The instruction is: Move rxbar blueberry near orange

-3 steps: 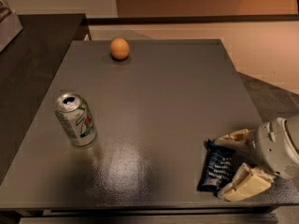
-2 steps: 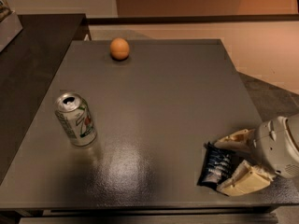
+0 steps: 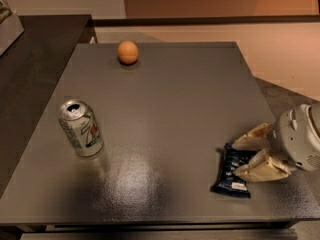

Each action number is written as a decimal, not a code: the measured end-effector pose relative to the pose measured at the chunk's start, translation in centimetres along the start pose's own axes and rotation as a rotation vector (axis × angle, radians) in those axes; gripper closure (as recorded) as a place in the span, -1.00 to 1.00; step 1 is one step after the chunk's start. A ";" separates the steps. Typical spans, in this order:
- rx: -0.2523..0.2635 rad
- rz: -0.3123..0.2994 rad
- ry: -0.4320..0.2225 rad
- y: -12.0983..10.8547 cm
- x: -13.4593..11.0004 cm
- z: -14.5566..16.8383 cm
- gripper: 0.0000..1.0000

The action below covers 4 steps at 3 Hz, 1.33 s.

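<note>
The rxbar blueberry (image 3: 230, 176), a dark navy wrapper with white text, is tilted, its upper end raised, near the table's front right corner. My gripper (image 3: 237, 157) reaches in from the right edge. Its two cream fingers (image 3: 254, 138) have come together on the bar's upper end, one at its far end and one over its right side. The bar is starting to lift off the table. The orange (image 3: 128, 52) sits at the far edge, left of the middle, far from the bar and the gripper.
A silver soda can (image 3: 81, 128) stands upright on the left side of the grey table (image 3: 175, 99). A dark counter (image 3: 30, 69) adjoins the table on the left. Tan floor lies beyond the far and right edges.
The near finger has moved up toward the far one, so the fingers have narrowed onto the bar's upper end. The bar has shifted up with the gripper; the can and the orange have stayed in place.
</note>
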<state>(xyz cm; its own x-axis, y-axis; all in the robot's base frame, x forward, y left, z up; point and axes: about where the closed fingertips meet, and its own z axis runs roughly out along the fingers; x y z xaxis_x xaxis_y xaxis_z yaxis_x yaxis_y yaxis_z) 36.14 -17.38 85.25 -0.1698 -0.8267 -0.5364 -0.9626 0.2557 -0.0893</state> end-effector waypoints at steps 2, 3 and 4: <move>0.075 -0.007 0.011 -4.6 -2.1 -2.4 1.00; 0.099 -0.009 -0.018 -7.3 -3.5 -3.1 1.00; 0.104 -0.014 -0.068 -10.4 -5.2 -3.1 1.00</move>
<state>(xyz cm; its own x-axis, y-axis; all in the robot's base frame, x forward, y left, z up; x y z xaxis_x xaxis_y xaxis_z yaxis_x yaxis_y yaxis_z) 46.37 -17.28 91.60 -0.1387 -0.7956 -0.5897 -0.9370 0.2982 -0.1819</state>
